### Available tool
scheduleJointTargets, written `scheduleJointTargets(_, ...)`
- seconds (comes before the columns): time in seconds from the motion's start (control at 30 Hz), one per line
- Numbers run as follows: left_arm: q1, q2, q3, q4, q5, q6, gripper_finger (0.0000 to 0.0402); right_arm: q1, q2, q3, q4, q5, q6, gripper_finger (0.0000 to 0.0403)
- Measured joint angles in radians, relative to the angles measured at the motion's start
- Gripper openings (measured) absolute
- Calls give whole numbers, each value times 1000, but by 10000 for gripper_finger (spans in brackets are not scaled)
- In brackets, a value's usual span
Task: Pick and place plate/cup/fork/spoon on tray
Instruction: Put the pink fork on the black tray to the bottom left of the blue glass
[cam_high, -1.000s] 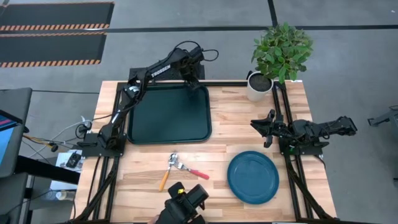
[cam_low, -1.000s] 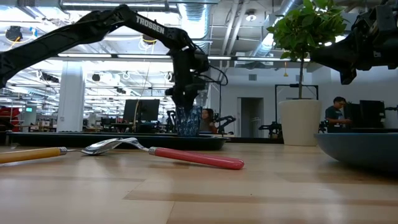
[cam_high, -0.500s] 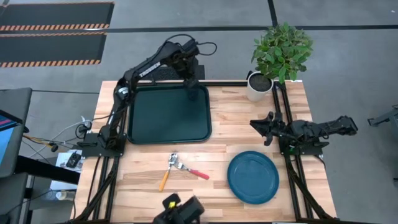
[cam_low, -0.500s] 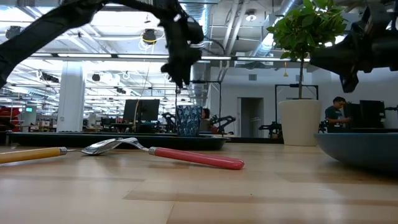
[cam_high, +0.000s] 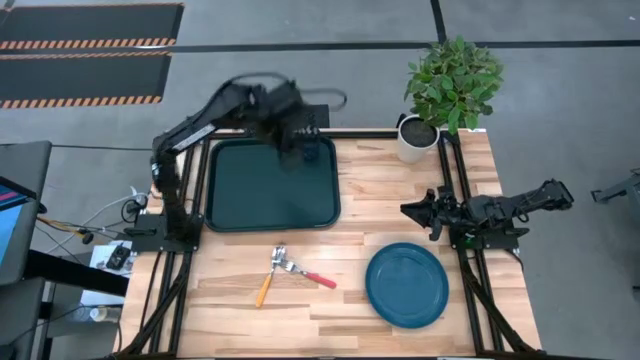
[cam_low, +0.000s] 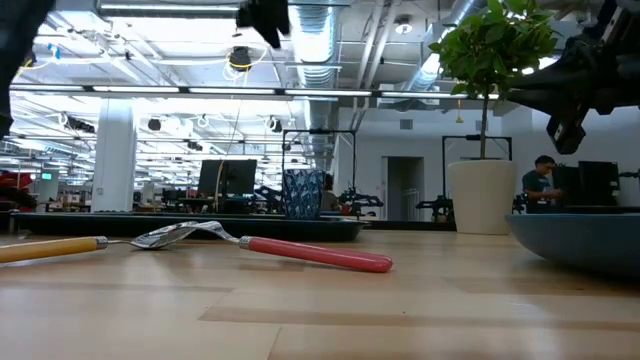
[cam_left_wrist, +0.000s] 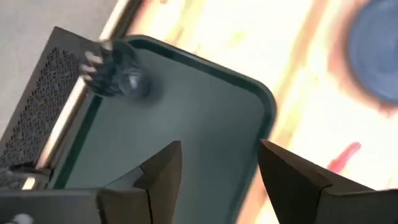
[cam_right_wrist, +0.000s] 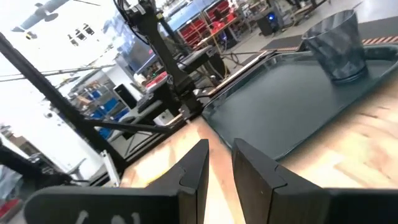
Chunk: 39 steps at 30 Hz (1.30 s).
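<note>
The dark bluish cup stands upright on the green tray in its far right corner; it also shows in the low view and the left wrist view. My left gripper is open and empty, high above the tray, just left of the cup. The red-handled fork and the orange-handled spoon lie crossed on the table in front of the tray. The teal plate lies at the near right. My right gripper is part open and empty, above the table beyond the plate.
A white pot with a green plant stands at the far right corner. Bare wood lies between the tray and the plate. The fork's head rests over the spoon's bowl. A person sits in the room behind.
My left gripper has left the cup and risen well above it, drifting toward the table's left and near side. The cup stays upright on the tray's far right corner.
</note>
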Motion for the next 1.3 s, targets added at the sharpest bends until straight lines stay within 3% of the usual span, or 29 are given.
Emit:
scheduleJointTargets(0.17,-208,-107,-143,4,-152,-130,197,30,0,0,1,0,0,97)
scheduleJointTargets(0.3,-374,-198,-342,33,-265,-259,197,35,0,0,-2,0,0,97)
scheduleJointTargets(0.5,-541,-329,-711,192,-249,-366,197,24,0,0,-7,-1,-9,97)
scheduleJointTargets(0.77,-677,-394,-1133,678,-221,-247,197,2,0,0,-7,0,-11,97)
scheduleJointTargets(1.03,-725,-383,-1344,1003,-250,-120,197,-2,0,-1,-7,0,-11,97)
scheduleJointTargets(1.3,-803,-382,-1402,1114,-309,-76,197,-2,0,-1,-10,0,-11,97)
